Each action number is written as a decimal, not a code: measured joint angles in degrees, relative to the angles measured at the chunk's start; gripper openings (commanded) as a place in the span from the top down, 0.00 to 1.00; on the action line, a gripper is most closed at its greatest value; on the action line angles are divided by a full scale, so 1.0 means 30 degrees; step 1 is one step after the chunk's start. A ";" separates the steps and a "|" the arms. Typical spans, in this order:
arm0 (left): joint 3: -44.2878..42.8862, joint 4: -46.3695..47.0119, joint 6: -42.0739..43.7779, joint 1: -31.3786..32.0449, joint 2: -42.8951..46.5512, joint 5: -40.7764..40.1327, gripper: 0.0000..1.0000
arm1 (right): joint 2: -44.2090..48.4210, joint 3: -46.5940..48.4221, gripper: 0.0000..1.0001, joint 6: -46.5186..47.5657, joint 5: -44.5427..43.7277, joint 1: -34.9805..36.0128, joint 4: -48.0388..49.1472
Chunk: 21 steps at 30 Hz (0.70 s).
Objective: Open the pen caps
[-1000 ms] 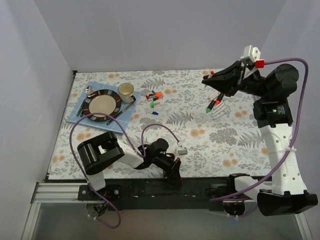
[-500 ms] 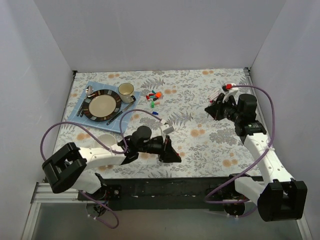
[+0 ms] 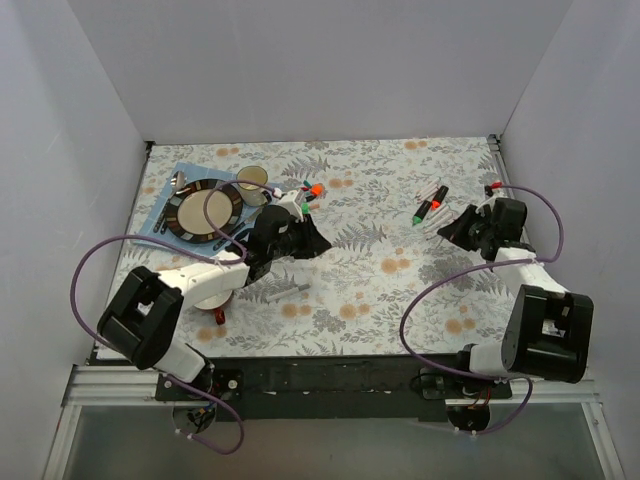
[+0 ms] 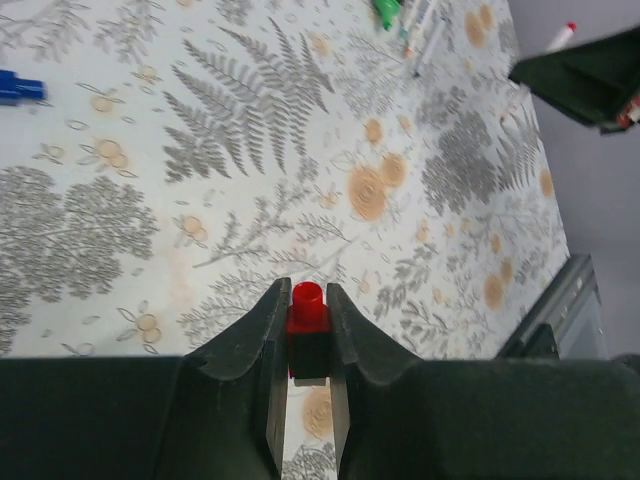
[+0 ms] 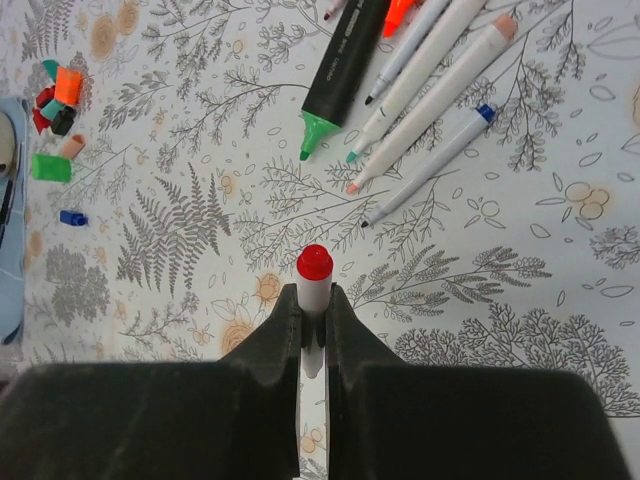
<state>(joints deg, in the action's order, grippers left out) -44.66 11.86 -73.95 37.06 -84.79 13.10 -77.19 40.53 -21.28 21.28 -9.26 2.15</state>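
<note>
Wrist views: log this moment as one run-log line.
left gripper: shut on small red plastic cap | right gripper: shut on thin white red-tipped pen | loose coloured caps: clustered

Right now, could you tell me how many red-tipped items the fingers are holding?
2: a red-tipped black piece between the left fingers, and a red-tipped white pen between the right fingers. Others may lie hidden.

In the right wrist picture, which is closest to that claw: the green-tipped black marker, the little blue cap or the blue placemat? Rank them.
1. Green-tipped black marker, ahead, slightly right.
2. Little blue cap, off to the left.
3. Blue placemat, farthest, at the left edge.
</note>
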 measured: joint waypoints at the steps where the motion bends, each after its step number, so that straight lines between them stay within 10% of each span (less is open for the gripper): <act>1: -0.0182 -0.0160 0.0000 -0.0204 -0.0160 -0.0299 1.00 | -0.0153 -0.0138 0.99 -0.0299 0.0066 -0.0146 0.0073; 9: -0.0743 -0.1304 0.0058 -0.1814 -0.2120 -0.2091 1.00 | -0.3949 0.0095 0.96 -0.1887 0.1100 -0.1056 0.1005; 14: -0.1333 -0.2193 0.0299 -0.2193 -0.3126 -0.3053 1.00 | -0.6062 0.0459 0.75 -0.2484 0.1610 -0.1319 0.1290; 21: -0.2856 -0.2841 0.0809 -0.2419 -0.3934 -0.3876 0.65 | -0.6900 0.1086 0.53 -0.2958 0.2739 -0.2018 0.2375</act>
<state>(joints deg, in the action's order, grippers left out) -53.23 3.33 -71.53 29.80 -96.60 1.48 -97.89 43.79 -30.15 29.50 -15.31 9.28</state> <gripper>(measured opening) 0.310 0.439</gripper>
